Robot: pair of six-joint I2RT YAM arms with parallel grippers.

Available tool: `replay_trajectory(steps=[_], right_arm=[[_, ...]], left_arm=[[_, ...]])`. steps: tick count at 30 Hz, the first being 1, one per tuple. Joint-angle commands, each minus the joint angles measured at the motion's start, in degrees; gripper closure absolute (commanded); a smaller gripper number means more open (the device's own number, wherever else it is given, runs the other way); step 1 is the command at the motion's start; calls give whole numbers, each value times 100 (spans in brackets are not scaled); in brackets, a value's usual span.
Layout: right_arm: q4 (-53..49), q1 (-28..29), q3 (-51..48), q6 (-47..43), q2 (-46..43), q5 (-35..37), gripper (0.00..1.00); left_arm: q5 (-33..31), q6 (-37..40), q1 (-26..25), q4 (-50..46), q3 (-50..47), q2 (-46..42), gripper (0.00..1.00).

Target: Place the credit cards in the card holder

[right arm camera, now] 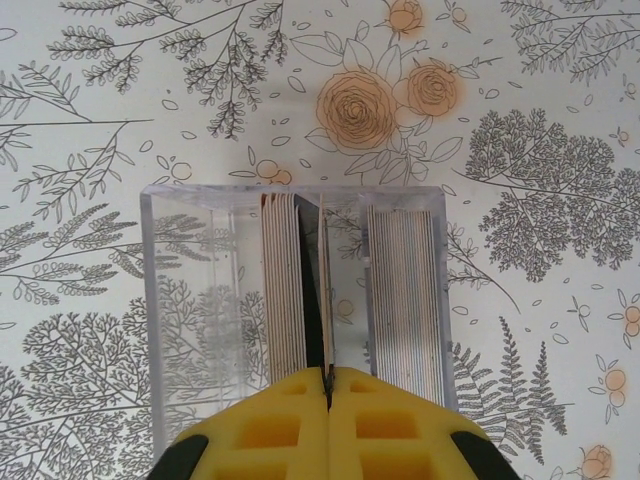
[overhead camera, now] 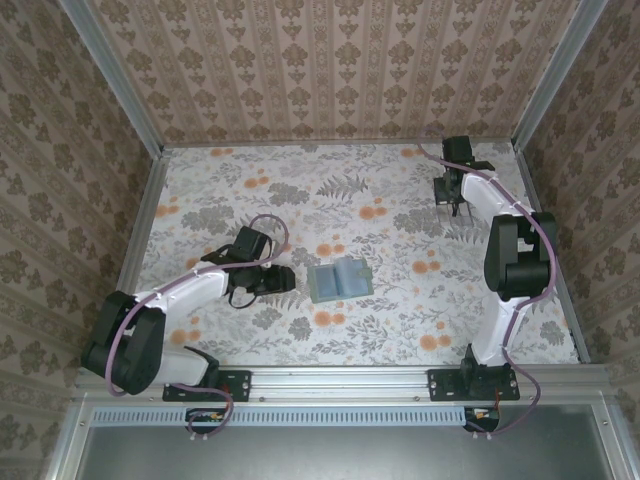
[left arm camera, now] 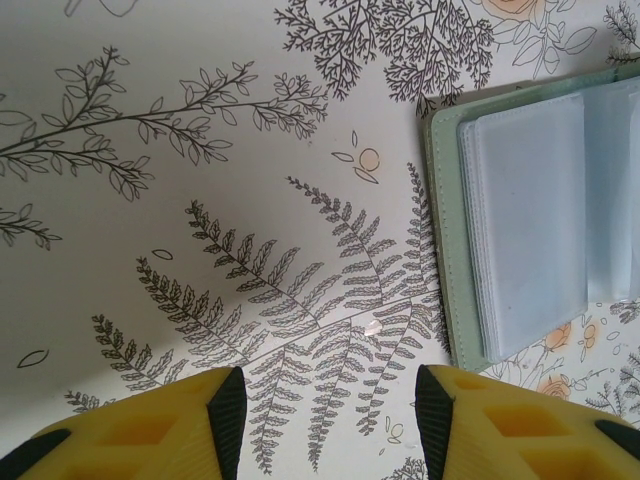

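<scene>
Because the cards (right arm camera: pixel 403 290) stand on edge in a clear box (right arm camera: pixel 190 300), the right tool (right arm camera: pixel 327 375) meets them from above. Its fingers are clenched almost together on the top edge of one dark-edged card (right arm camera: pixel 312 290), which leans in the gap between two upright stacks. That box sits near the far right corner of the counter (overhead camera: pixel 300 190). Our left tool (left arm camera: pixel 330 410) is released, its fingers wide apart over bare counter and touching nothing. It hangs low just beside the card holder (left arm camera: pixel 530 220), which lies spread open with its pale sleeves facing up, about the middle of the counter. We judge the left tool is parked there to steady the holder when a card arrives.
</scene>
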Motion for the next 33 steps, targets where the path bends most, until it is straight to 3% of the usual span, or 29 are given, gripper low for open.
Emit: replay_trajectory(steps=[1,7,11,15,20,27,33], right_arm=[[-241,1,45,131,-445,22,100],[-835,179,84,729,-999,1260,100],[-1287,199,-329,1903,-1660,1180,100],[-1367,223,-973,2528,-2460,52,100],[-2048,261,-1018,2671,-2478,-1231,100],[-1198,280,-1872,2274,-2404,-5392,100],[-1192,539,-2079,1728,-1725,-6011,100]], left_arm=[[26,40,-46,-3,80,2,49],[18,67,-45,-28,137,-82,49],[93,102,-45,-85,290,-53,49],[288,163,-54,-76,355,-31,49],[96,355,-116,-155,313,87,49],[178,448,-336,-243,611,390,49],[280,226,-635,79,762,741,49]])
